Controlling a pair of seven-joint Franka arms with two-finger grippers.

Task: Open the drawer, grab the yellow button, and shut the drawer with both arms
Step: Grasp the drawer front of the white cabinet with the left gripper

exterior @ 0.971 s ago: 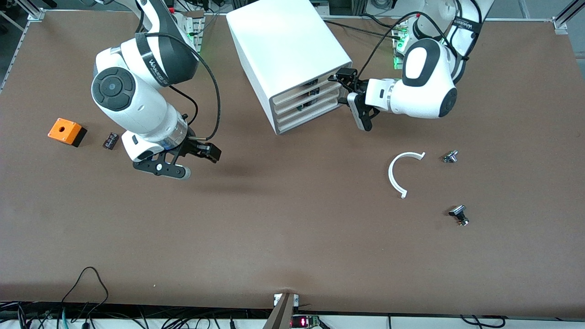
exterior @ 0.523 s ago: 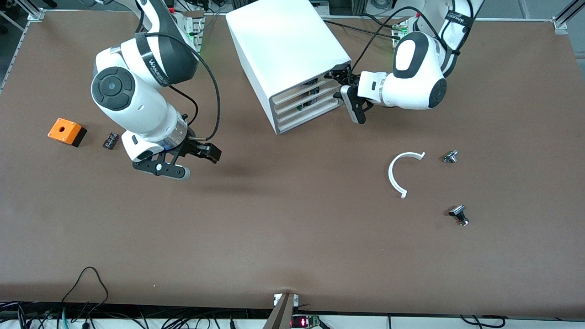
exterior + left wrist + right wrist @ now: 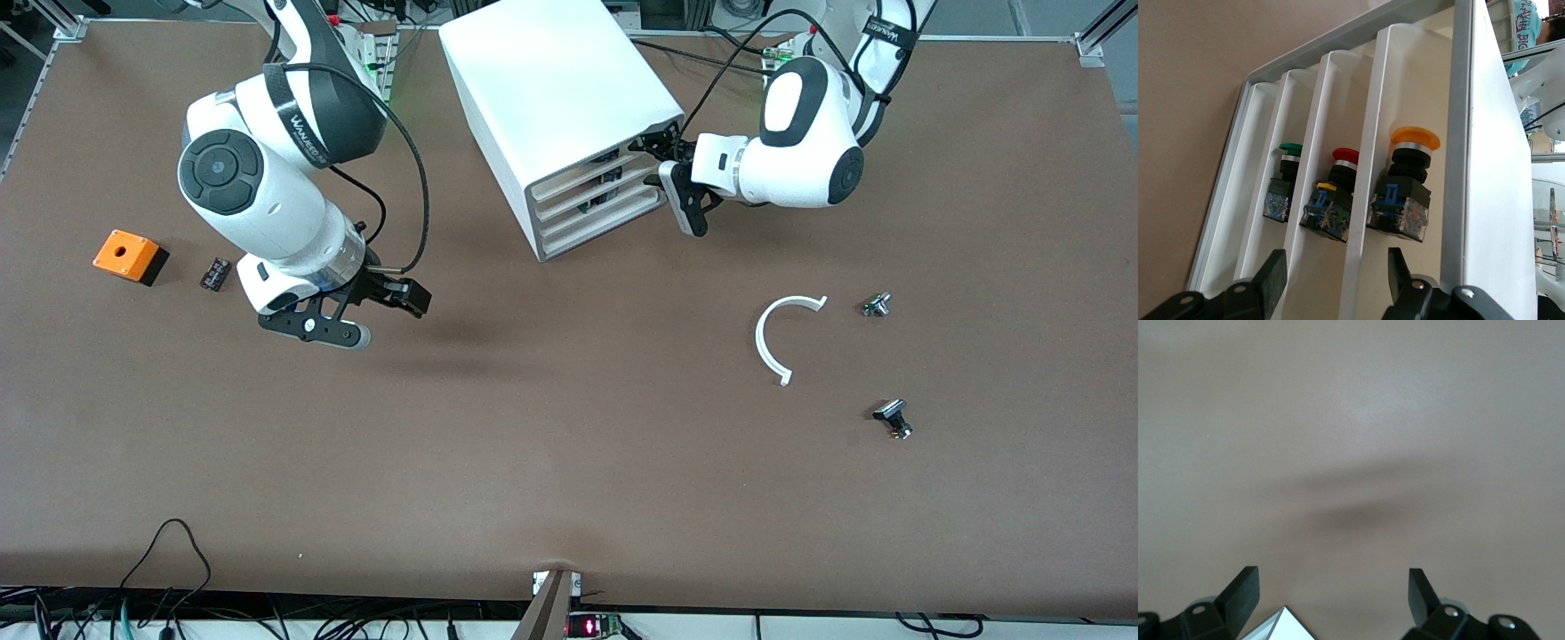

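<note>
The white cabinet (image 3: 556, 89) stands at the table's far middle with its four drawers pushed in. My left gripper (image 3: 660, 171) is open at the cabinet's front, at the end toward the left arm. In the left wrist view the uppermost drawer (image 3: 1421, 73) holds the button (image 3: 1408, 183) with its orange-yellow cap. My left gripper (image 3: 1335, 277) has its fingers (image 3: 1271, 280) either side of the white edge under that drawer, not touching it. My right gripper (image 3: 316, 329) is open and empty over bare table; it also shows in the right wrist view (image 3: 1331, 597).
Lower drawers hold a red-capped button (image 3: 1338, 200) and a green-capped one (image 3: 1285, 187). An orange box (image 3: 130, 255) and a small black part (image 3: 214, 273) lie toward the right arm's end. A white curved piece (image 3: 787, 338) and two black-and-silver parts (image 3: 876, 305) (image 3: 892, 418) lie toward the left arm's end.
My left arm has moved in toward the cabinet's front, bringing its open gripper up to the drawers. The right arm has not moved.
</note>
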